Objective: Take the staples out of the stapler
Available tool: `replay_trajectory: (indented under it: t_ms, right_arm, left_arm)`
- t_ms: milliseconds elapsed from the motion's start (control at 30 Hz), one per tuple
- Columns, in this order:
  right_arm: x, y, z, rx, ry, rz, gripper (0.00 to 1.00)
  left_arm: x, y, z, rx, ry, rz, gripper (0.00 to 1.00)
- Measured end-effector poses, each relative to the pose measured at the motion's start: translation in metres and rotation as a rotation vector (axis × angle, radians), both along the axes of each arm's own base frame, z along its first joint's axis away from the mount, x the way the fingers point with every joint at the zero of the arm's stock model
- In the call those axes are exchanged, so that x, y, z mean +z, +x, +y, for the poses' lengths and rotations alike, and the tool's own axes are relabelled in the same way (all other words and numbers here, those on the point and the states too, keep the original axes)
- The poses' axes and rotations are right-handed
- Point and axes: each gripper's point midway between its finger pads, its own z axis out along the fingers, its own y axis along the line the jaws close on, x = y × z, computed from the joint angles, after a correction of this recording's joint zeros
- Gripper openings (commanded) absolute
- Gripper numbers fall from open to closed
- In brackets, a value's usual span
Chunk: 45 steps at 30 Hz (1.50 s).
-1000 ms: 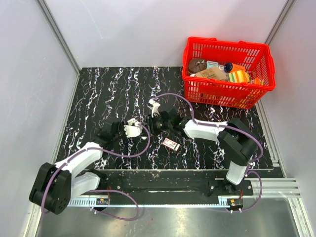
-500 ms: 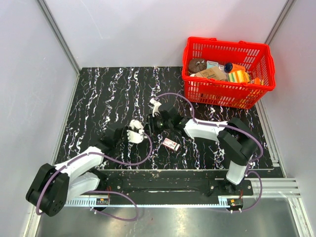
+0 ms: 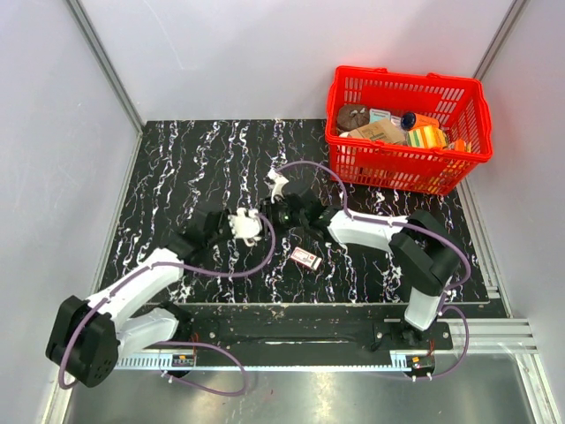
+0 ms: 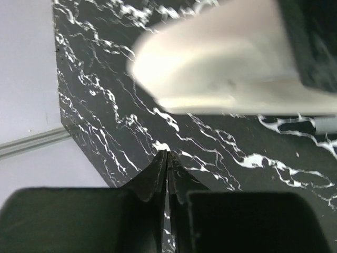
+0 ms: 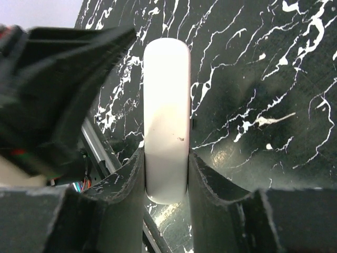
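"Looking for the stapler — where does it lie from the red basket [image 3: 397, 172]?"

"I cannot say for certain. Left of the basket and a little nearer the arm bases, both grippers meet over the black marbled table [image 3: 194, 168]. The stapler cannot be picked out in that dark knot."

"What has the right gripper [image 5: 166, 158] got?"

"A slim white bar [image 5: 166, 100], clamped between both fingers. It points away from the wrist camera and is rounded at its far end."

"And the left gripper [image 4: 167, 161]?"

"Its fingertips are pressed together with nothing between them. It hangs just left of the right gripper, on the side away from the basket. A blurred white shape fills the upper part of its wrist view, very near the lens. A thin grey strip [image 4: 326, 124] shows at the right edge — too little of it to name."

"Anything else near the basket?"

"A small red-and-white box [image 3: 307, 258] lies flat on the table. It is left of the basket, nearer the arm bases than the grippers, and apart from both. The basket itself holds assorted packets."
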Motion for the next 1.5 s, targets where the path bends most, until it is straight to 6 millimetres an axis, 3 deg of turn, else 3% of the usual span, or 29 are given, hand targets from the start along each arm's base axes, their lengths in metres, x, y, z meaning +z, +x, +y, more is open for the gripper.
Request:
replay_trajectory:
  t_ms: [33, 100, 200, 233, 267, 367, 400, 533, 633, 700, 767, 800, 900, 1033, 1267, 1400, 1467, 1500]
  right_arm:
    - [0.001, 0.001, 0.001, -0.001, 0.002, -0.003, 0.00]
    - [0.003, 0.006, 0.004, -0.008, 0.002, -0.007, 0.00]
    - [0.002, 0.021, 0.012, -0.043, -0.029, -0.017, 0.00]
    - [0.001, 0.028, 0.015, -0.063, -0.049, -0.021, 0.00]
    - [-0.001, 0.036, 0.018, -0.083, -0.073, -0.026, 0.00]
    - [-0.009, 0.053, 0.024, -0.138, -0.145, -0.039, 0.00]
    - [-0.014, 0.060, 0.026, -0.161, -0.180, -0.043, 0.00]
    - [-0.032, 0.071, 0.035, -0.209, -0.307, -0.053, 0.00]
    - [-0.042, 0.074, 0.050, -0.227, -0.382, -0.077, 0.00]
    - [-0.049, 0.066, 0.064, -0.222, -0.434, -0.095, 0.00]
    - [-0.052, 0.062, 0.067, -0.218, -0.455, -0.094, 0.00]
    - [-0.054, 0.059, 0.069, -0.215, -0.471, -0.093, 0.00]
    - [-0.060, 0.058, 0.080, -0.220, -0.501, -0.097, 0.00]
    - [-0.073, 0.057, 0.084, -0.241, -0.530, -0.087, 0.03]
    - [-0.073, 0.055, 0.085, -0.284, -0.513, -0.044, 0.11]
    - [-0.072, 0.053, 0.089, -0.306, -0.490, -0.006, 0.27]
    - [-0.070, 0.051, 0.093, -0.306, -0.473, 0.014, 0.41]
    - [-0.070, 0.049, 0.094, -0.305, -0.465, 0.025, 0.52]
  left_arm:
    - [0.010, 0.003, -0.003, 0.017, -0.039, 0.000, 0.15]
    - [0.033, 0.009, -0.009, 0.063, -0.137, 0.011, 0.36]
    - [0.072, 0.021, -0.007, 0.154, -0.309, 0.014, 0.56]
    - [0.082, 0.023, -0.003, 0.194, -0.367, 0.021, 0.59]
    - [0.090, 0.026, 0.004, 0.234, -0.416, 0.027, 0.70]
    - [0.105, 0.028, 0.026, 0.350, -0.544, 0.067, 0.74]
    - [0.109, 0.028, 0.035, 0.392, -0.586, 0.082, 0.86]
    - [0.119, 0.029, 0.054, 0.505, -0.724, 0.140, 0.90]
    - [0.113, 0.025, 0.057, 0.554, -0.800, 0.206, 0.91]
    - [0.103, 0.018, 0.052, 0.583, -0.841, 0.280, 0.91]
    - [0.101, 0.016, 0.051, 0.589, -0.849, 0.295, 0.92]
    - [0.100, 0.014, 0.049, 0.592, -0.857, 0.309, 0.99]
    - [0.099, 0.012, 0.046, 0.592, -0.879, 0.327, 0.99]
    - [0.091, 0.007, 0.044, 0.603, -0.888, 0.353, 0.99]
    - [0.076, -0.001, 0.042, 0.622, -0.889, 0.390, 0.99]
    - [0.068, -0.005, 0.042, 0.642, -0.896, 0.412, 0.99]
    - [0.067, -0.006, 0.041, 0.648, -0.903, 0.413, 0.99]
    - [0.068, -0.006, 0.041, 0.649, -0.907, 0.410, 0.99]
